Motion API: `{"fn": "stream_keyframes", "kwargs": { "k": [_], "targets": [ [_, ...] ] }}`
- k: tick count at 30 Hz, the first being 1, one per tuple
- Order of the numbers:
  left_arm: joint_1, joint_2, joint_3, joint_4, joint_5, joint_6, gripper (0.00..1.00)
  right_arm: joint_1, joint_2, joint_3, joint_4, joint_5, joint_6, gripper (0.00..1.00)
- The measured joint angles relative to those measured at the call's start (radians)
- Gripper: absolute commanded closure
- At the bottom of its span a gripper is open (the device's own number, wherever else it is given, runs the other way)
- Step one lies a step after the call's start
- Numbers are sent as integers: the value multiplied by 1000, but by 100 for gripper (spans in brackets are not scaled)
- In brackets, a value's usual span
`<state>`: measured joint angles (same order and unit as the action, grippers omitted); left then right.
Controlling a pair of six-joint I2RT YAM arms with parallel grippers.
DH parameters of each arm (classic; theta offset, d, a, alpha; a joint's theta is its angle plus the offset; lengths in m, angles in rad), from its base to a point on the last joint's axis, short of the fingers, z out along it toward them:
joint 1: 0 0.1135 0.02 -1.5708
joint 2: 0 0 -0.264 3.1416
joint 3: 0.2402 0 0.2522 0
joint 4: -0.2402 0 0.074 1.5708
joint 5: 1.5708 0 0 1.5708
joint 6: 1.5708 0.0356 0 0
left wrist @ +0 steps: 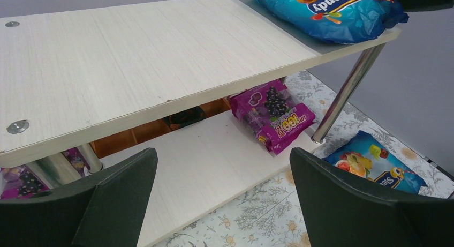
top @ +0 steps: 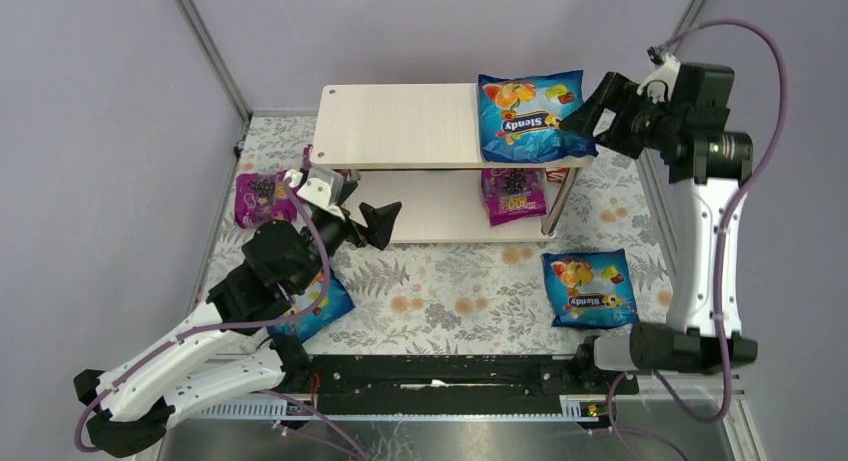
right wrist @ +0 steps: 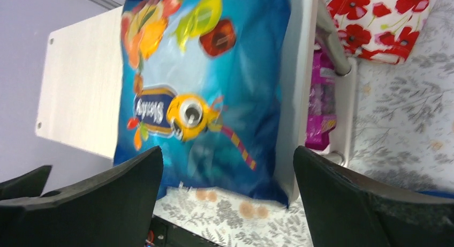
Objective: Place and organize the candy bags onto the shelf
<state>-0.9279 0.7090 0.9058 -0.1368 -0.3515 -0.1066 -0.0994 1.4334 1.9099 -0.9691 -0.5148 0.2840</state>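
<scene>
Right gripper (right wrist: 225,156) spread | blue bag (right wrist: 203,70) just beyond, atop shelf (right wrist: 80,81) | left gripper (left wrist: 224,153) spread

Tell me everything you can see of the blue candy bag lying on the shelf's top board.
The blue bag is a glossy, puffed pillow pack printed with a "Slendy" logo and orange, yellow, green and red fruit pictures. It lies flat, face up, on the right end of the shelf's top board and slightly overhangs that end. Nothing rests on it. The right gripper hangs open at its right edge; whether they touch cannot be told.
</scene>
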Motion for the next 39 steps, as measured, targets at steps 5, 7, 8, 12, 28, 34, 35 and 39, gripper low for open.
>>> {"fn": "stream_keyframes", "kwargs": {
  "k": [5,7,8,12,28,34,35,39],
  "targets": [
    [0,0,0,0,6,-5,1,0,-200,-196,125,-3,86,12],
    [0,0,0,0,8,-7,1,0,-240,-232,157,11,99,20],
    [0,0,0,0,9,-7,1,0,-250,-242,168,20,102,21],
    [0,0,0,0,13,-11,1,0,-264,-287,215,55,111,26],
    [0,13,0,1,22,-23,1,-2,-233,-325,257,150,90,83],
    [0,13,0,1,24,-23,1,-2,-230,-325,264,157,77,100],
    [0,13,0,1,25,-23,1,-2,-229,-325,264,157,77,100],
    [0,13,0,1,30,-23,1,-3,-222,-322,264,159,75,100]
  ]
}}
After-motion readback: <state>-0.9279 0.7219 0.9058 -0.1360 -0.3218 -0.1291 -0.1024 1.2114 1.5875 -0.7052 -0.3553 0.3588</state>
